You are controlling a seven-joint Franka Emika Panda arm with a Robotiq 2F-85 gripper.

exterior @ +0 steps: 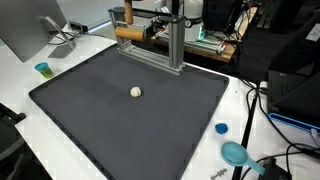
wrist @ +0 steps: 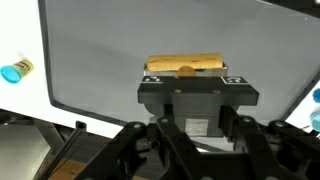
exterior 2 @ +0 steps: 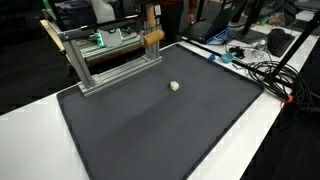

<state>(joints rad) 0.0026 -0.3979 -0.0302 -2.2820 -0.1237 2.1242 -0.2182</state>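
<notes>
A light wooden cylinder point(wrist: 185, 66) hangs crosswise below my gripper point(wrist: 195, 82), which looks shut on its upright handle; the black finger block hides the contact. In both exterior views the cylinder point(exterior: 130, 33) point(exterior 2: 152, 38) hangs level at one end of an aluminium frame point(exterior: 172, 45) point(exterior 2: 105, 62), high over the back edge of the dark mat point(exterior: 90, 130) point(exterior 2: 150, 140). A small white ball point(exterior: 135, 91) point(exterior 2: 174, 86) rests on the mat, well apart from the gripper.
The frame stands along the mat's far edge. A blue cup point(exterior: 42, 68), a blue lid point(exterior: 221, 128) and a teal object point(exterior: 235, 153) sit on the white table. A monitor point(exterior: 28, 30) and cables point(exterior 2: 262, 70) lie beyond the mat.
</notes>
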